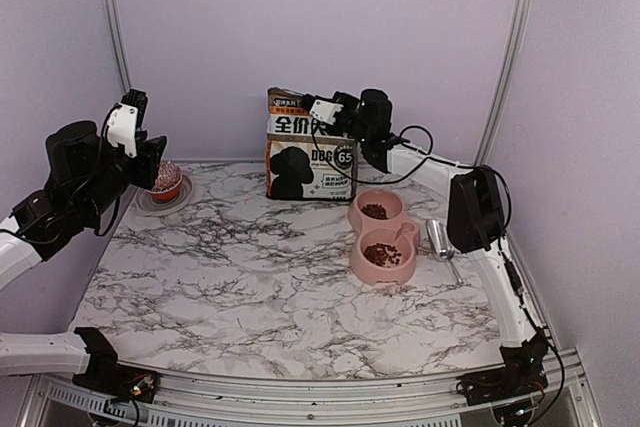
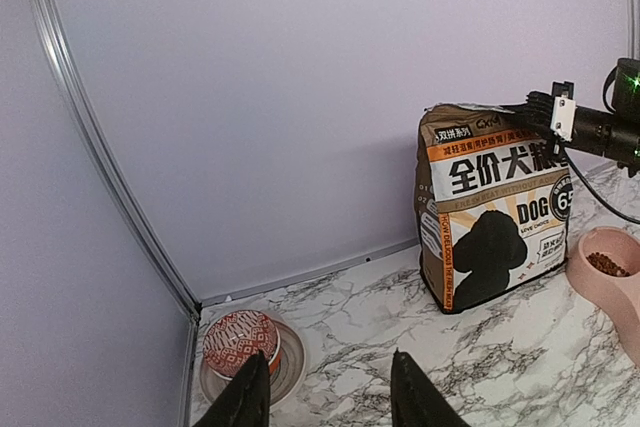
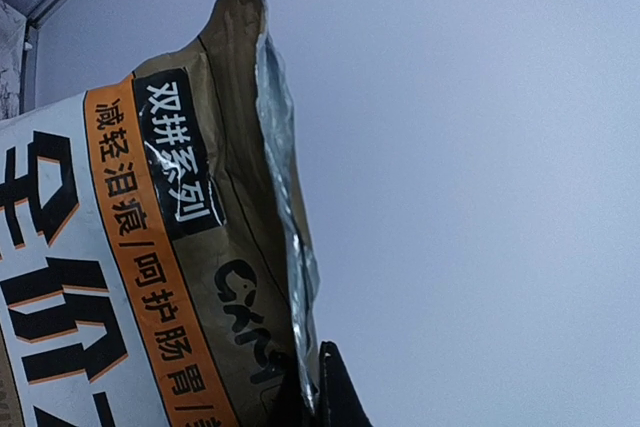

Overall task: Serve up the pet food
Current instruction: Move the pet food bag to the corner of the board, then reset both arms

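Far left of the bag [image 1: 300,162], the left gripper [image 1: 150,155] is hovering partly open, gripping nothing, above the reddish mesh ball [image 1: 165,180] on its dish [image 1: 148,203]. The bag is standing upright near the back wall, and the right gripper [image 1: 312,107] is pinching its opened top edge, fingers closed tight. Just right of the bag, kibble [image 1: 375,211] is sitting in both cups of the pink double bowl [image 1: 353,219], with a metal scoop [image 1: 437,237] lying beyond.

Out of sight everywhere: the inside of the bag [image 1: 297,165]. Masked at its top right corner by the right gripper [image 1: 320,115]. Cropped by the left and bottom edges in the right wrist view. Sliced by the left wrist view's right edge: the pink bowl [image 2: 580,272]. Too small to read: the bag's fine print.
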`<state>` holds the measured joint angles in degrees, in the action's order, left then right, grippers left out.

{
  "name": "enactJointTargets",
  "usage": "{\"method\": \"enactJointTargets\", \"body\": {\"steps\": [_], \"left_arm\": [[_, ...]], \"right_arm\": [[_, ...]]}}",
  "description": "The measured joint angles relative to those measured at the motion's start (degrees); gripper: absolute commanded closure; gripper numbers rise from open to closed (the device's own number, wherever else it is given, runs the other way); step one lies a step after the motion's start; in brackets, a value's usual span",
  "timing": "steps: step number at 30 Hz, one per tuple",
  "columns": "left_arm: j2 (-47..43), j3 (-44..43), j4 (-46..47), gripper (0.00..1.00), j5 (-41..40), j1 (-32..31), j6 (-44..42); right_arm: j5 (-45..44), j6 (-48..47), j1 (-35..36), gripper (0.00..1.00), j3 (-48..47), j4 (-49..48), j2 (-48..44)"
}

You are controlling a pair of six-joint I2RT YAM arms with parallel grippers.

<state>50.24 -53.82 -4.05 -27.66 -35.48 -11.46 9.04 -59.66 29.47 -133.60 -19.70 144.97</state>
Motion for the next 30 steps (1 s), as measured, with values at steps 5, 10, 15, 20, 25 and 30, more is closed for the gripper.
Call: {"method": "enactJointTargets", "body": {"steps": [5,10,15,20,25,30], "left_arm": [[-0.1,0.0,0.0,0.58,0.2,0.0,0.2],[-0.4,0.0,0.0,0.58,0.4,0.0,0.2],[-0.5,0.0,0.0,0.58,1.2,0.2,0.2],[-0.9,0.0,0.0,0.58,1.8,0.4,0.2],[-1.4,0.0,0.0,0.58,2.2,0.7,0.3],[-1.5,0.0,0.0,0.46,2.3,1.1,0.9]], "right_arm": [[0.4,-1.6,-0.1,0.90,6.1,-8.9,-0.8],[-1.0,-1.4,0.8,0.66,11.8,-16.0,-3.3],[-2.4,-0.6,1.7,0.53,16.1,-20.7,-7.8],[-3.5,0.3,2.5,0.40,17.1,-22.5,-11.3],[-4.4,3.4,3.5,0.32,17.2,-21.9,-14.6],[-6.3,12.0,3.8,0.25,17.4,-16.5,-19.6]]}}
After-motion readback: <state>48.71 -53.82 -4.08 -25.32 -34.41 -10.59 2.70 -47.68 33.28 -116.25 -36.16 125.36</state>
